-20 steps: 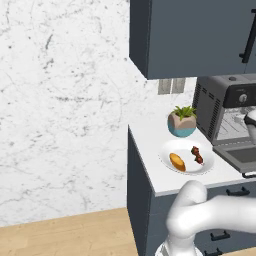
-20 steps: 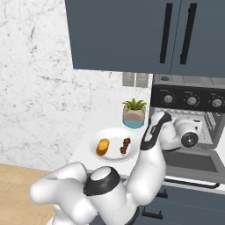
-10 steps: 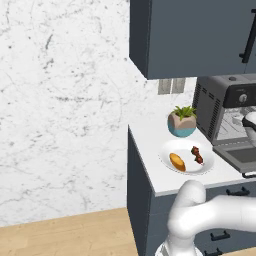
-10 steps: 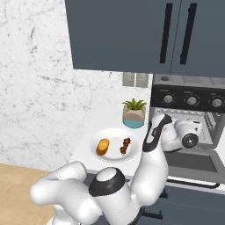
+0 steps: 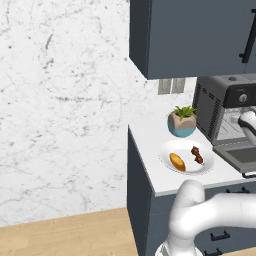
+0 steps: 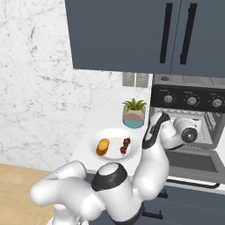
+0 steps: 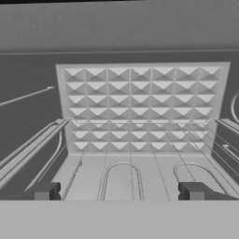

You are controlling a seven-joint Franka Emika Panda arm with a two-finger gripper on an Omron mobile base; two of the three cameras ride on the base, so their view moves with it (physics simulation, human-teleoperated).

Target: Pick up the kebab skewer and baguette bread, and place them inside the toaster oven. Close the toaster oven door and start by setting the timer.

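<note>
The kebab skewer [image 6: 125, 146] and the baguette bread [image 6: 103, 146] lie side by side on a white plate [image 6: 115, 154] on the counter, left of the toaster oven [image 6: 186, 100]. The left base view shows the skewer [image 5: 197, 155] and the baguette [image 5: 176, 161] on the same plate [image 5: 186, 170]. The toaster oven door [image 6: 193, 161] hangs open and flat. My gripper [image 7: 119, 192] is open and empty, and it points into the oven cavity just above the silver wire rack [image 7: 122, 175]. It is well to the right of the plate.
A potted plant [image 6: 134, 113] in a teal and tan pot stands behind the plate, beside the oven's left wall. Dark cabinets [image 6: 132, 35] hang above. The oven's knobs [image 6: 192, 100] sit in a row over the cavity. The counter ends just left of the plate.
The arm's lower joints have shifted slightly to the right. The hand stays at the oven mouth with its fingers apart. Plate, food and door have not moved.
</note>
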